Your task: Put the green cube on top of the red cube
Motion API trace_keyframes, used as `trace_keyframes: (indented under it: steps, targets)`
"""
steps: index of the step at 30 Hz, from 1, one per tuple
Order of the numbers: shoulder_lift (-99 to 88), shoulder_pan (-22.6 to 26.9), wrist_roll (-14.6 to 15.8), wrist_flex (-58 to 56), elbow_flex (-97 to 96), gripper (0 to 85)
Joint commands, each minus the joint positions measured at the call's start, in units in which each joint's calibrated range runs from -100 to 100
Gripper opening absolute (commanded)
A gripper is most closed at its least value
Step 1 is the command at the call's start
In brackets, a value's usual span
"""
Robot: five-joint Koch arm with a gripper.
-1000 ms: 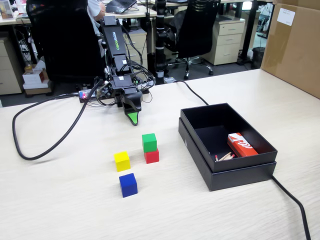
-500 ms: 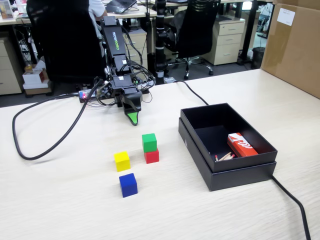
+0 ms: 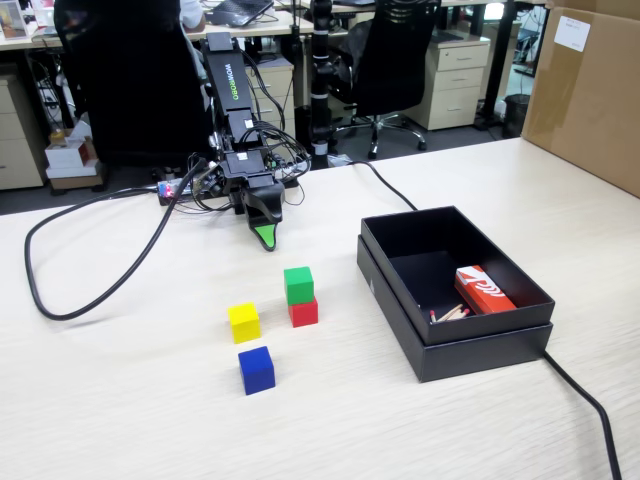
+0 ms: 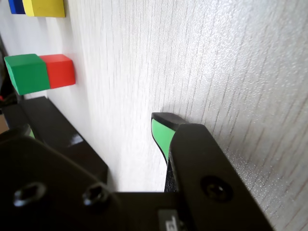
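Note:
The green cube [image 3: 298, 283] sits squarely on top of the red cube [image 3: 304, 313] in the middle of the table. The wrist view lies on its side, so there the green cube [image 4: 26, 72] shows to the left of the red cube [image 4: 57, 70]. My gripper [image 3: 265, 235] hangs behind the stack, near the arm's base, apart from it and pointing down at the table. In the wrist view my gripper [image 4: 96, 118] is open. Bare table shows between the green fingertip [image 4: 161, 132] and the black jaw. Nothing is held.
A yellow cube [image 3: 244, 322] and a blue cube [image 3: 257, 369] lie left of and in front of the stack. A black box [image 3: 480, 355] at the right holds a red-orange carton [image 3: 483, 290]. A black cable [image 3: 60, 300] loops at the left. Cardboard [image 3: 590, 90] stands far right.

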Motion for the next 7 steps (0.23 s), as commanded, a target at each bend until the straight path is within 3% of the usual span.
trace_keyframes:
  steps: [1, 7]
  targets:
    - [0.12, 0.0, -0.24, -1.6, -0.93, 48.5]
    - [0.12, 0.0, -0.24, -1.52, -0.84, 48.5]
